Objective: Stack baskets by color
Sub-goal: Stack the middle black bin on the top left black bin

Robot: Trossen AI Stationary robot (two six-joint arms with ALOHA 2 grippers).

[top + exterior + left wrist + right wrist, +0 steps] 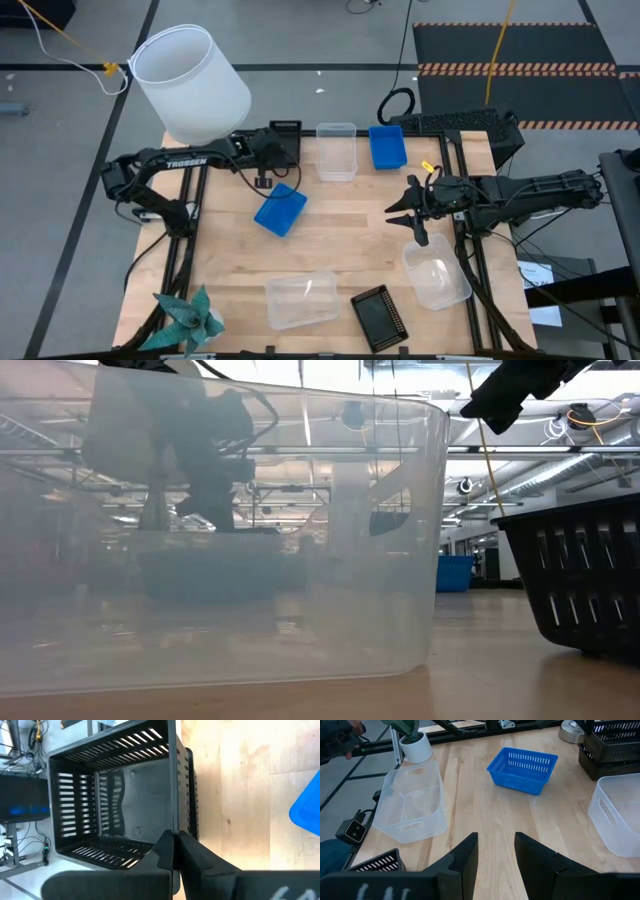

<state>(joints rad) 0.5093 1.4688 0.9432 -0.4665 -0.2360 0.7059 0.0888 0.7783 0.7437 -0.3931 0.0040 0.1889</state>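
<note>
Left wrist view: left gripper pinched the black basket's wall, stacking underway; right gripper gaped empty; next, carry.

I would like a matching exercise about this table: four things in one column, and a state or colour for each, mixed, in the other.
1. left gripper
2. right gripper
3. plant's leaves
4. large bin

A. open, holding nothing
B. white
C. shut on the black basket
D. teal

Pairs: 1-C, 2-A, 3-D, 4-B
</note>
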